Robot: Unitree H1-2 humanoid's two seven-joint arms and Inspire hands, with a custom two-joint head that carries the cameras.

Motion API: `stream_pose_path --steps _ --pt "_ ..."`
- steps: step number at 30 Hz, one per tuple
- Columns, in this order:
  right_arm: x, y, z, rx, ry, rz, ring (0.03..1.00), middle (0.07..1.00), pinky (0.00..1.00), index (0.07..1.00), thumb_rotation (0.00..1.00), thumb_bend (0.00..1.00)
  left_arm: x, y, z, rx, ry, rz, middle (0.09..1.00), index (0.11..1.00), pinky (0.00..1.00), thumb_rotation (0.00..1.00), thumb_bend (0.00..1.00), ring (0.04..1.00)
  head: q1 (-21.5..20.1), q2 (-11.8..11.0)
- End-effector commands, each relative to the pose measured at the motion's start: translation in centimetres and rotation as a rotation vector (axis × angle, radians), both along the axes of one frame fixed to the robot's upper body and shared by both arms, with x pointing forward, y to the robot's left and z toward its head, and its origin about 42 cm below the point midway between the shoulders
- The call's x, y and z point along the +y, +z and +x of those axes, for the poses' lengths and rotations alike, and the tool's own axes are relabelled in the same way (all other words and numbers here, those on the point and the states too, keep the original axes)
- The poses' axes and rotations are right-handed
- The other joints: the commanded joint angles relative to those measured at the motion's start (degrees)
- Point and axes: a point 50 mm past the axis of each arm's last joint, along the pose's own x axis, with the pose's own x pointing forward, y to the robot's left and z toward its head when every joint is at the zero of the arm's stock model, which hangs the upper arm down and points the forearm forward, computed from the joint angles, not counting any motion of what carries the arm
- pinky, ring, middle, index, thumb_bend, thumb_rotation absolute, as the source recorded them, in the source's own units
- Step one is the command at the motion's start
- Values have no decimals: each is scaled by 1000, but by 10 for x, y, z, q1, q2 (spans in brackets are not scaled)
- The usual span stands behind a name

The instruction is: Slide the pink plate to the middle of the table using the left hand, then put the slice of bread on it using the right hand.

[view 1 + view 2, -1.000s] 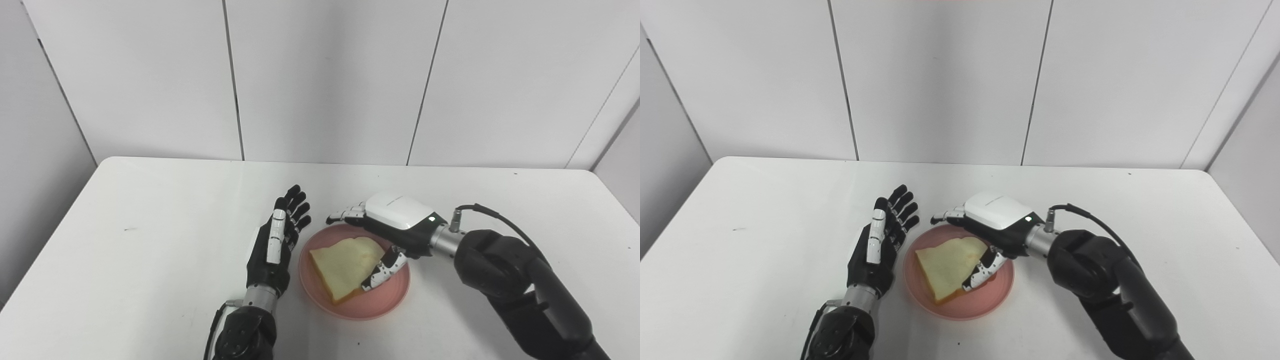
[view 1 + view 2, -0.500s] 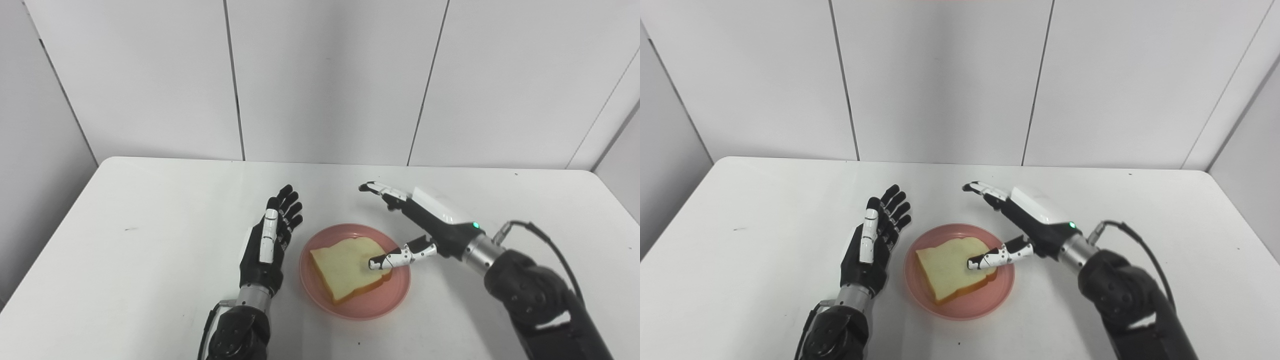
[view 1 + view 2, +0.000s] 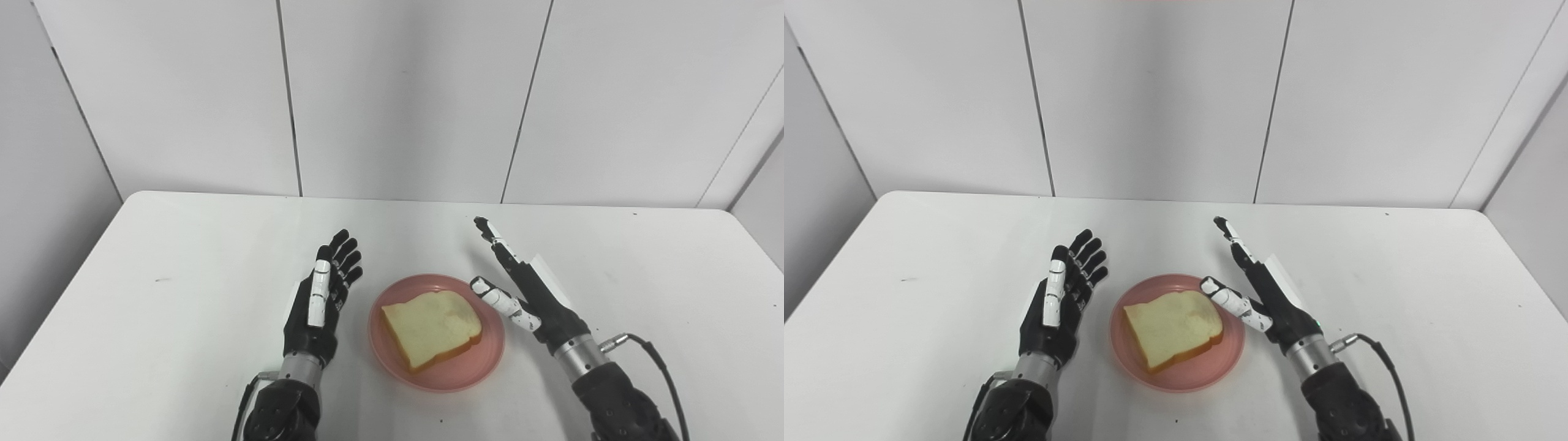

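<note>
Left eye view: my left hand stands on edge on the white bench, fingers spread and holding nothing, just beside the left rim of the pink plate. The slice of bread lies flat on that plate, near the bench's middle.

Right eye view: my right hand is up on the plate's right side, fingers stretched wide and empty, thumb reaching over the rim, clear of the bread. A cable loops off my right wrist.
</note>
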Motion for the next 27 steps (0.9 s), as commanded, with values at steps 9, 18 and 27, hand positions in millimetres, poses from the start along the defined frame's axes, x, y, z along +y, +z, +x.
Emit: stream_pose_path --steps 9,18,27 --pt "1 -6 1 -83 -114 253 1000 1000 1000 1000 1000 670 3 16 1 -78 -19 2 932 888 946 935 706 933 -1 0" --pt "8 -22 2 -14 -169 342 977 992 1000 995 1000 686 10 14 -2 -81 -25 18 933 888 956 927 708 931 -3 3" --pt "19 -26 -2 67 -149 435 964 982 1000 999 1000 624 18 13 -7 -83 -30 37 932 888 951 932 704 931 -1 6"
